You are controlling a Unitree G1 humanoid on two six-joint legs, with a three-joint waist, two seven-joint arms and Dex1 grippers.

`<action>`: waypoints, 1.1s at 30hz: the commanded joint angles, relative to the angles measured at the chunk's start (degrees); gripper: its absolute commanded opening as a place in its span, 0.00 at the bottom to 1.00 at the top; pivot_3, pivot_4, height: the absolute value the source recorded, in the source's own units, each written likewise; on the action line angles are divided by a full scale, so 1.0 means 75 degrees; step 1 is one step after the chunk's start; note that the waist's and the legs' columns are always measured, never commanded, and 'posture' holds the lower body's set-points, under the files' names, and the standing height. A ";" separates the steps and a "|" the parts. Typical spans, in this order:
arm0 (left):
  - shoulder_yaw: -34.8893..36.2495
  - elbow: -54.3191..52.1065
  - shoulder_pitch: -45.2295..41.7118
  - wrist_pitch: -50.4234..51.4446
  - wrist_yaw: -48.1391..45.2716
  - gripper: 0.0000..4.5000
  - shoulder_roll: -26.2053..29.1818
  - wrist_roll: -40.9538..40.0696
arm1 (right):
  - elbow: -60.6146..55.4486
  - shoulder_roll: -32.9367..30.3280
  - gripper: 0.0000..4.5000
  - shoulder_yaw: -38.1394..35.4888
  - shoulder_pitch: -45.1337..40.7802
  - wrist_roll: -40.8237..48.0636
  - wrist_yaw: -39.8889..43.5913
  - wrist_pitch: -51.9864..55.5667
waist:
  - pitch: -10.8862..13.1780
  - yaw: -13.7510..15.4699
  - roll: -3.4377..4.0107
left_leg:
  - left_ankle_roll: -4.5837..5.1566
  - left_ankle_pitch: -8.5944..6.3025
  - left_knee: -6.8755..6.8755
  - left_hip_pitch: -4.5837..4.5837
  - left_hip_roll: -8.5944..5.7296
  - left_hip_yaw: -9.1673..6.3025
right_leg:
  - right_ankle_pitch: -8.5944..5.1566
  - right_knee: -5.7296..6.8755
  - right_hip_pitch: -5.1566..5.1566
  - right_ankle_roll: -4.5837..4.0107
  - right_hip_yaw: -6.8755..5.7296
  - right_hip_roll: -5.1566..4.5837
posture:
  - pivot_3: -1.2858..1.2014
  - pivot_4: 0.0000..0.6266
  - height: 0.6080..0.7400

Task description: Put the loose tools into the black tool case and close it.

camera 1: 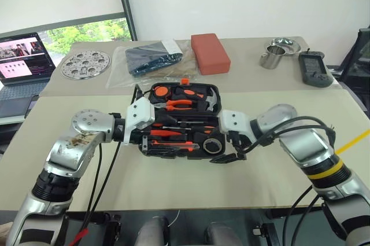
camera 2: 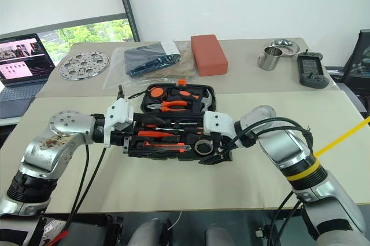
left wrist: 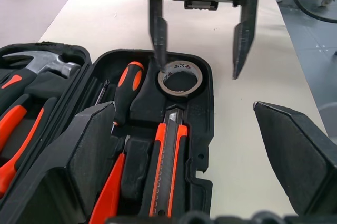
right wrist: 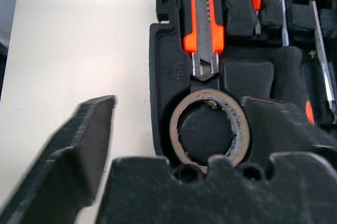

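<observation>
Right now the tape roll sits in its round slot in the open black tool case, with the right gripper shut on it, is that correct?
Not quite: the tape roll does sit in its round slot in the open black tool case, but the right gripper is open, one finger on each side of that corner of the case, as the left wrist view shows.

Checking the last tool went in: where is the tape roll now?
The tape roll sits in the round slot at the black tool case's right end, beside the utility knife's tip, under the right gripper.

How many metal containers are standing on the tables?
2: a steel cup on the far table's right side, and a steel bowl just behind it. None looks hidden.
</observation>
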 commanded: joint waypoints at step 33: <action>0.2310 1.1111 -0.4782 -0.0084 0.2512 1.00 -0.1563 0.0876 | 0.9973 0.2990 0.16 -0.4053 -0.3851 0.0660 -0.4316 -0.0169 | 0.0003 -0.0166 -0.0011 | -0.0118 0.0073 -0.0017 -0.0046 -0.0003 0.0020 | 0.0002 0.0064 -0.0105 0.0000 -0.0067 -0.0009 | 0.52 0.24 1.00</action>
